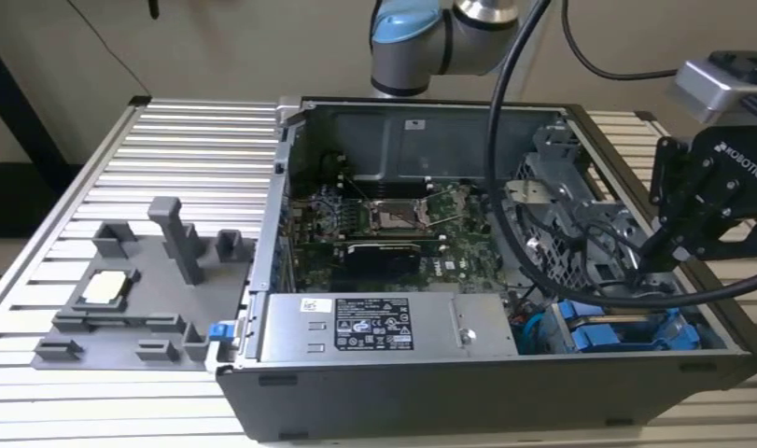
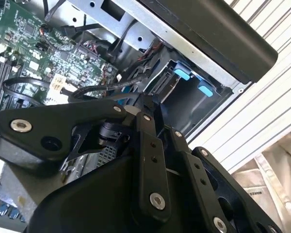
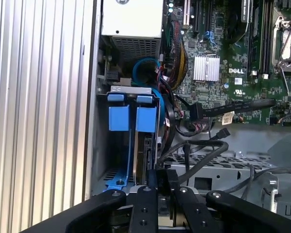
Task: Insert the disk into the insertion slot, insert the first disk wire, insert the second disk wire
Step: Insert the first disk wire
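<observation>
The disk (image 1: 627,334), in its bright blue carrier, sits in the insertion slot (image 1: 717,329) at the case corner nearest the exterior view's right. Its blue handle ends (image 3: 134,119) show in both wrist views, and the silver disk (image 3: 143,158) stands on edge inside the grey cage (image 2: 199,114). My gripper (image 1: 658,266) hangs over the cage at the disk's inner end. In the first wrist view the gripper (image 3: 162,174) has its fingers close together on a narrow dark piece that looks like a black wire plug. Black wires (image 3: 199,153) loop right beside it, as they do at the gripper (image 2: 145,104) in the second wrist view.
The open computer case (image 1: 478,383) lies on a slatted metal table (image 1: 191,140). A grey labelled power supply box (image 1: 366,327) fills its front, with the motherboard (image 1: 391,233) behind. A grey fixture (image 1: 129,289) stands at the exterior view's left. The arm's thick black cable (image 1: 509,140) crosses the case.
</observation>
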Controlling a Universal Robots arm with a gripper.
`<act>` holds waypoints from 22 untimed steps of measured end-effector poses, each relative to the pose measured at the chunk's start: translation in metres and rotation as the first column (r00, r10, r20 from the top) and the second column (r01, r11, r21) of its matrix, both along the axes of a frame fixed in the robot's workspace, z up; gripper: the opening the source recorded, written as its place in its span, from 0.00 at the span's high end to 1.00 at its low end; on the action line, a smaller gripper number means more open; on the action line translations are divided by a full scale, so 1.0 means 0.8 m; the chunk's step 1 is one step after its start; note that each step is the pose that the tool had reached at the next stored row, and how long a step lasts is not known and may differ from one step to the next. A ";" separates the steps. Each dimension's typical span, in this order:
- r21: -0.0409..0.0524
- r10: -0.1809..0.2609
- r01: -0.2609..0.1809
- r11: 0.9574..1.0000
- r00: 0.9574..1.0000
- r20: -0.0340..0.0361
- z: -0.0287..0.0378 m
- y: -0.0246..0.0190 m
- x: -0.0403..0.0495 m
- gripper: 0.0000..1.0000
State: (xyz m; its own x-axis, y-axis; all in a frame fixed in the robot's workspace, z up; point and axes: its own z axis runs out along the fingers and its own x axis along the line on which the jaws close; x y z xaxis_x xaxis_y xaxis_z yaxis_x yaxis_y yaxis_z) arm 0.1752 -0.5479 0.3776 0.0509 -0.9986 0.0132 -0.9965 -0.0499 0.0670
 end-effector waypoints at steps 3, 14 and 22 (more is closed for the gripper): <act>0.000 0.000 0.000 1.000 1.000 0.000 -0.0001 -0.0001 0.000 0.81; 0.034 0.000 0.000 0.999 1.000 0.000 -0.0053 -0.0153 0.002 0.81; 0.055 0.000 0.000 0.998 1.000 0.000 -0.0163 -0.0198 0.011 0.81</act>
